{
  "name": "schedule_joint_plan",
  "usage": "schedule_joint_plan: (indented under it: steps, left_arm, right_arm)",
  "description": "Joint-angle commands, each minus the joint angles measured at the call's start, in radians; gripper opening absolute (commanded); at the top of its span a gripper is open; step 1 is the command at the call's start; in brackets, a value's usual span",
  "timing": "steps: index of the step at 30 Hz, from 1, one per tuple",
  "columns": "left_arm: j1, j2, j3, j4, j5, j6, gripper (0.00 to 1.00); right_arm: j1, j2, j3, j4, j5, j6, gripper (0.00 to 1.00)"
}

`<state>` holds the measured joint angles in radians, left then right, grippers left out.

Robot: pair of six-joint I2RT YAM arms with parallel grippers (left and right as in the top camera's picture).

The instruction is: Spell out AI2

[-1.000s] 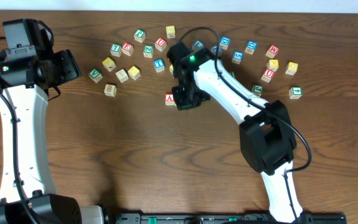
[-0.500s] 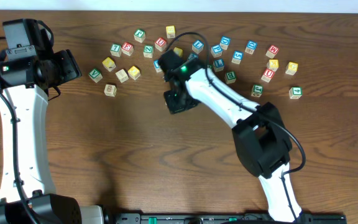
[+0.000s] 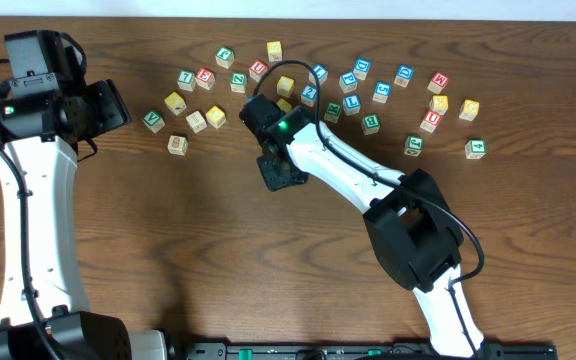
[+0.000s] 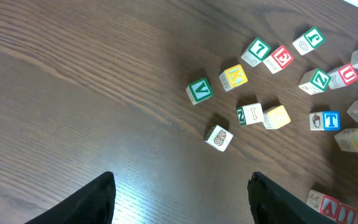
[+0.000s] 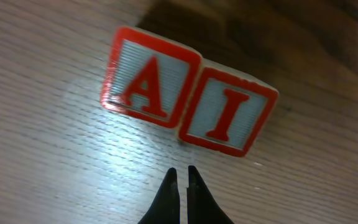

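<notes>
Left gripper (image 4: 181, 186): half open, empty. A block (image 5: 151, 78), I block (image 5: 229, 112) touching at its 3 o'clock. Right gripper (image 5: 182, 171): shut, empty, has slid toward 9 o'clock over pair. You still need 2 block; can't spot it.

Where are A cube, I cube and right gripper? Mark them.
A cube (image 5: 149, 78), right wrist view, lettered face.
I cube (image 5: 227, 112), right wrist view, lettered face.
right gripper (image 5: 180, 173), right wrist view, between fingertips.

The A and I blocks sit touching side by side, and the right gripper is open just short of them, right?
No, the right gripper is shut, fingertips together, holding nothing; the right wrist view shows it. The A and I do sit touching side by side, just ahead of it.
</notes>
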<state>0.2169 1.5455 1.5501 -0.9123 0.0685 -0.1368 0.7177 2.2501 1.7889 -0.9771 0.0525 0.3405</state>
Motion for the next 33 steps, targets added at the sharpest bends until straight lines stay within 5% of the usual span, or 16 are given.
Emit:
schedule_joint_plan:
  steps: [1, 33]
  left_arm:
    - [0.000, 0.003, 0.009, 0.000, -0.009, 0.006, 0.67]
    - [0.000, 0.003, 0.009, 0.001, -0.009, 0.006, 0.67]
  right_arm:
    - [0.010, -0.011, -0.006, 0.013, 0.030, 0.022, 0.01]
    - [0.010, -0.014, -0.010, 0.061, 0.053, 0.026, 0.01]
